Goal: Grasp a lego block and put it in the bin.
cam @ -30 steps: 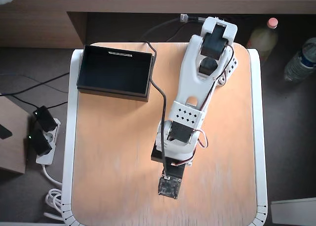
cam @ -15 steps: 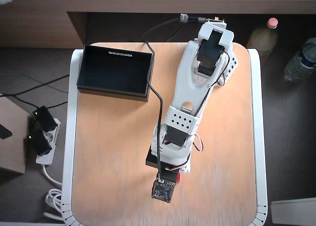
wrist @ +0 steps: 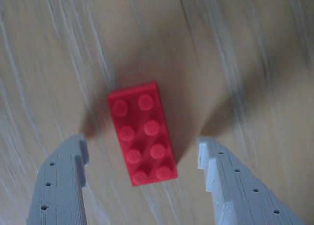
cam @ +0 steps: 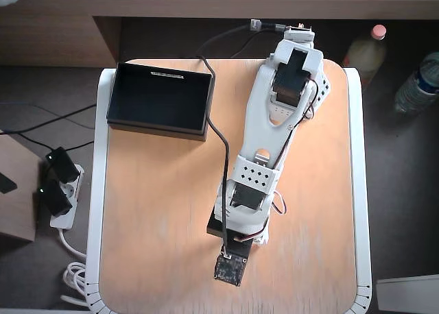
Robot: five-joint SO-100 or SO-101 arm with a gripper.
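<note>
Pale wood-grain tabletop [wrist: 235, 48] is filling the wrist view, with the red lego block [wrist: 142, 133] lying flat on it, studs up, between the two grey fingers [wrist: 61, 185] of the gripper [wrist: 142, 156], touching neither; the jaws are standing wide apart and gripping nothing. The brick is sitting skewed, about midway between the fingers; closing could twist or squirt it aside; the black bin [cam: 159, 99] is waiting well apart, at the table's far left corner in the overhead view.

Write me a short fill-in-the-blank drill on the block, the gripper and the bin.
1. The lego block is coloured ____.
2. In the wrist view the block lies ____ the open gripper's two fingers.
3. The block's top shows ____ studs.
4. The bin holds ____.

Missing words: red; between; eight; nothing
</note>
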